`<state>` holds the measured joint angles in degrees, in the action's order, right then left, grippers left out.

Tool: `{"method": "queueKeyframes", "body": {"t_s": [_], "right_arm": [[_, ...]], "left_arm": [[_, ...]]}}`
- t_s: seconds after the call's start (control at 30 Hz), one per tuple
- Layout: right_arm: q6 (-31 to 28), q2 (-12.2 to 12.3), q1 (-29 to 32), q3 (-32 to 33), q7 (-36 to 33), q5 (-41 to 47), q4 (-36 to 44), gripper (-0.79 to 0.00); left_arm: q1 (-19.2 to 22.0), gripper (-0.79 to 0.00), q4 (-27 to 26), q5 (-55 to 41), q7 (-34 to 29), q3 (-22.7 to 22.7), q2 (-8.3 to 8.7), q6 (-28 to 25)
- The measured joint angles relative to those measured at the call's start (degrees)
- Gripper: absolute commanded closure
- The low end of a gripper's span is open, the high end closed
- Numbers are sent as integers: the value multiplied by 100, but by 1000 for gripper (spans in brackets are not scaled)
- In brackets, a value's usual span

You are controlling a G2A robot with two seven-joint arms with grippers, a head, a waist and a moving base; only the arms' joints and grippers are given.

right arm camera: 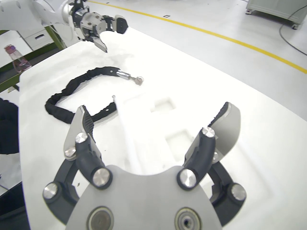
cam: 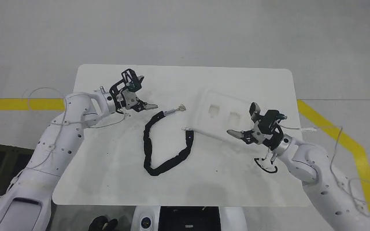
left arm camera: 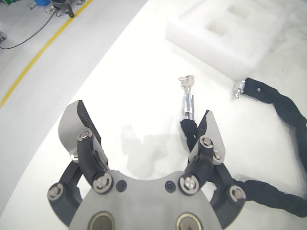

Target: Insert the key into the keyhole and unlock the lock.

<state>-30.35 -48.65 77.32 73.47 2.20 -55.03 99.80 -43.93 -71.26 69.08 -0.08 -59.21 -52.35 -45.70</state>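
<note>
The small silver key (left arm camera: 187, 81) sat in the black fabric-sleeved chain lock (left arm camera: 273, 98), ends apart: apparently unlocked. Left claw (left arm camera: 144, 107) and right claw (right arm camera: 155, 106) gaped released; withdrawal seemed next.

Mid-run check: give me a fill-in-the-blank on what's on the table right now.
1. The left gripper and the right gripper both stand ____.
2. The key sticks out of the metal end of the ____ chain lock.
3. The foam tray has ____ square recesses.
Missing words: open; black; two.
</note>
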Motion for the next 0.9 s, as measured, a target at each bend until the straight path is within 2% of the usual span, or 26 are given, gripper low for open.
{"method": "queueKeyframes", "body": {"t_s": [0.27,0.4,0.57,0.9], "right_arm": [[660,3,227,575,487,-493,-24,-785],[899,9,390,868,582,-682,104,-785],[1249,1,524,1181,339,-715,279,-785],[1288,0,538,1222,309,-728,301,-785]], "left_arm": [[42,-785,562,-120,929,-562,82,-107],[40,-785,636,-167,992,-718,102,-71],[19,-785,614,-164,1025,-837,115,-23],[11,-784,605,-161,1025,-848,115,-18]]}}
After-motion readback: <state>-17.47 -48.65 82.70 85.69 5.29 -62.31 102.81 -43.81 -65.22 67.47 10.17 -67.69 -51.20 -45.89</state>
